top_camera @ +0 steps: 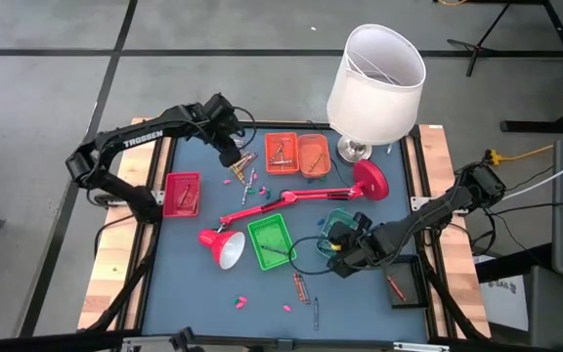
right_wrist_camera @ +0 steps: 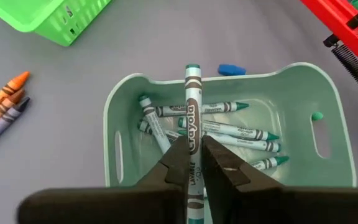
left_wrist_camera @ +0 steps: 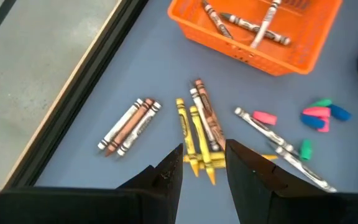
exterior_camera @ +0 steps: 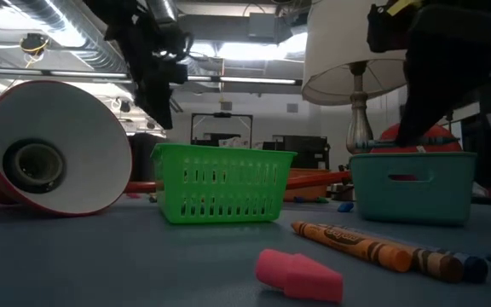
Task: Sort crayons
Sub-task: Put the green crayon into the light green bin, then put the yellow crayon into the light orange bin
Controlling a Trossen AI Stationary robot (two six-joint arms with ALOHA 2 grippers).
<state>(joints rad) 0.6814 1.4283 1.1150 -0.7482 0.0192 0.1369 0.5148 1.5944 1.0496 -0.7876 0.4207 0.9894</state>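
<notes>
We're partway thru, we reckon. Our right gripper (right_wrist_camera: 194, 163) pinches a teal crayon (right_wrist_camera: 192, 106) above the teal tray (right_wrist_camera: 118, 146), which already has several teal ones inside. The orange tray (left_wrist_camera: 303, 53) holds a few, the red tray (top_camera: 182, 193) and green basket (top_camera: 268, 238) some too. Left gripper (left_wrist_camera: 202, 168) hovers w/ fingers apart over the yellow crayons (left_wrist_camera: 194, 134) lying loose on the mat; brown/white ones (left_wrist_camera: 129, 126) sit just beside. More strays near the front edge (top_camera: 301, 286), plus pink erasers (exterior_camera: 299, 275). Lots left. Surface: blue-grey mat (top_camera: 194, 284) w/ wood rails, a red desk lamp (top_camera: 291, 198) lying across it, a white-shaded lamp (top_camera: 374, 70) standing at back. Beyond: concrete floor, ducted ceiling.
</notes>
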